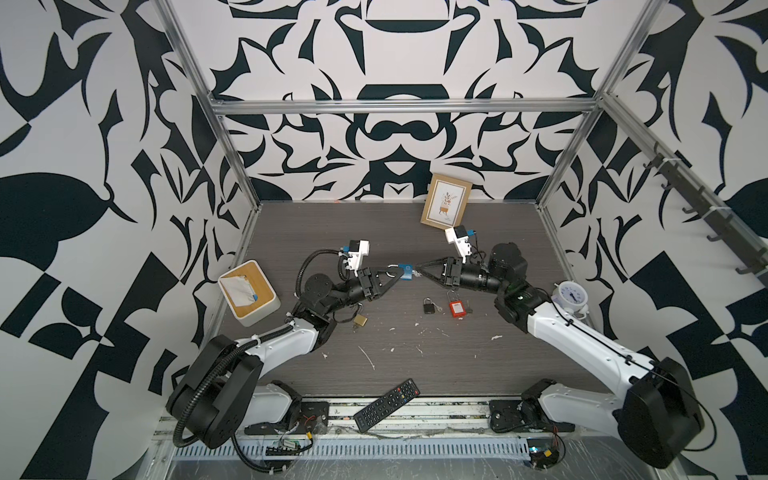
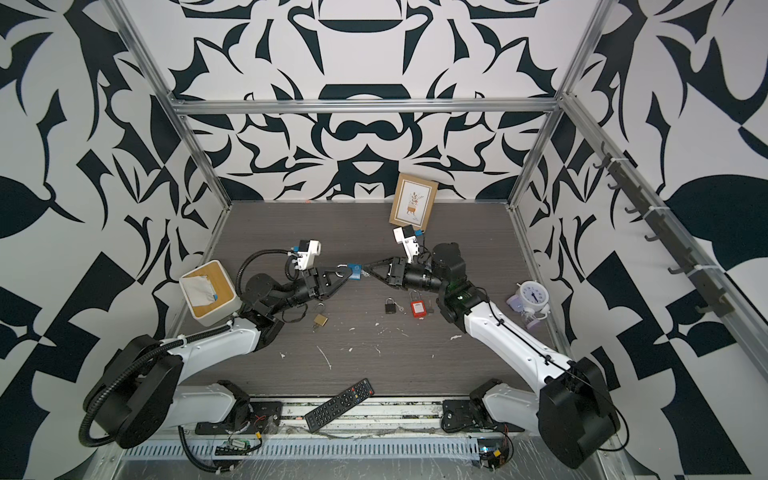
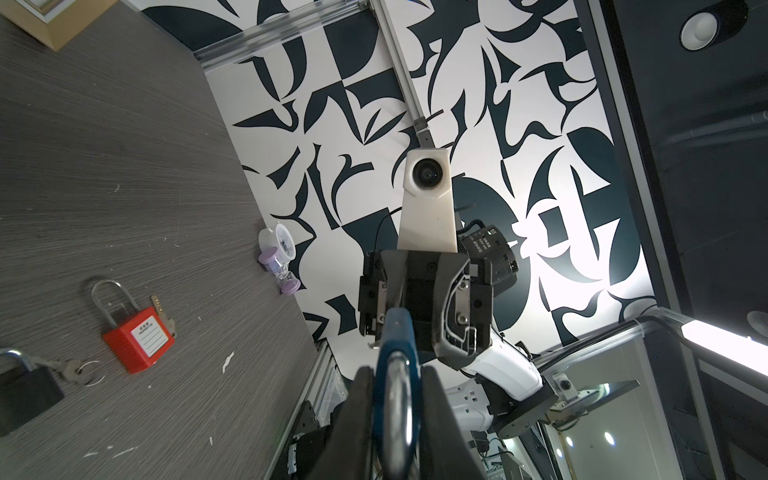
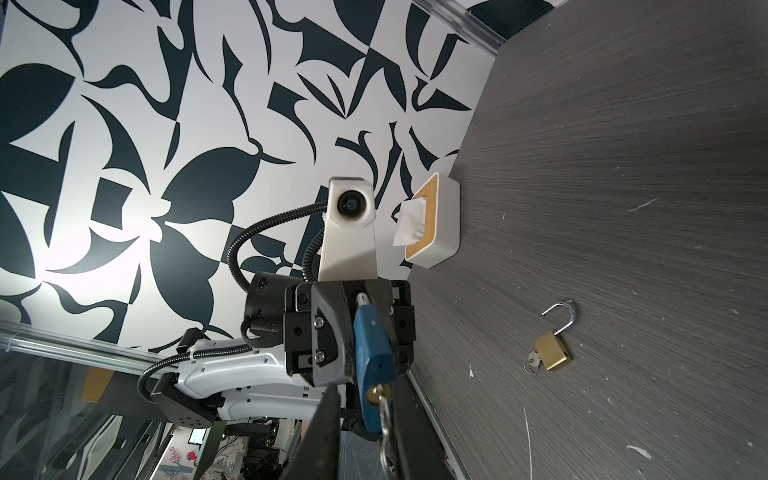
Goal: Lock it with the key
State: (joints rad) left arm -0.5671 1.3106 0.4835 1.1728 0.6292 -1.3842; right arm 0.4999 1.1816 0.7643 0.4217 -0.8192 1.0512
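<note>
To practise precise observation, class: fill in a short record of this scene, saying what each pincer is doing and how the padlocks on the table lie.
Left pincer: shut on the blue metal padlock, held above the dark wood-grain table
Right pincer: jaws around the silver key in its keyhole; grip unclear
Brass padlock: on table, shackle open, key at its base
Black padlock: on table, shackle closed, key beside it
Red plastic padlock: on table, shackle closed, key beside it

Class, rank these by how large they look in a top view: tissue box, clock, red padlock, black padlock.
1. Tissue box
2. Clock
3. Red padlock
4. Black padlock
</note>
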